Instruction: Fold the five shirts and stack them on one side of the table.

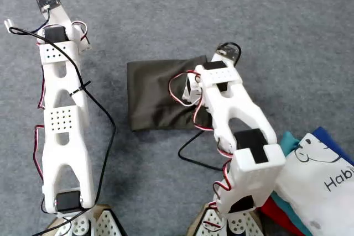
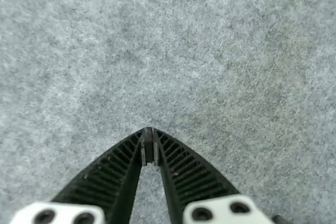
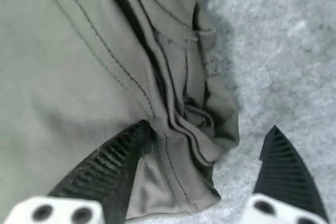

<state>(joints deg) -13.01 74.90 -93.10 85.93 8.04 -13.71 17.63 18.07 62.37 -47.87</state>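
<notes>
Several folded shirts (image 1: 315, 175), a white printed one on top with teal, blue and red cloth peeking out beneath, are lying in a stack nearer the arm bases than the dark olive folded shirt (image 1: 157, 92), on its right-arm side and well apart from it. The olive shirt is lying as a flat rectangle on the grey felt table (image 1: 287, 42), between the two arms. The right gripper (image 3: 209, 128) is hanging over that shirt's layered edge with its jaws spread: one finger is sitting against the cloth, the other is standing over bare felt just beside the edge, and nothing is being pinched. Farther off, beyond the olive shirt on its left-arm side, the left gripper (image 2: 148, 135) is hovering over bare felt with its fingers pressed together, holding nothing.

Going by this, the olive shirt is looking folded or nearly so, and the step in hand is probably tidying or shifting it, while the other shirts are already folded and stacked. The next move is likely calling for a grip on all the layers at once, so the fold is not springing open. Open felt is lying widest beyond the olive shirt and on its right-arm side; a thin black cable (image 1: 191, 156) is looping just near its closer edge and could be snagging a slide that way
</notes>
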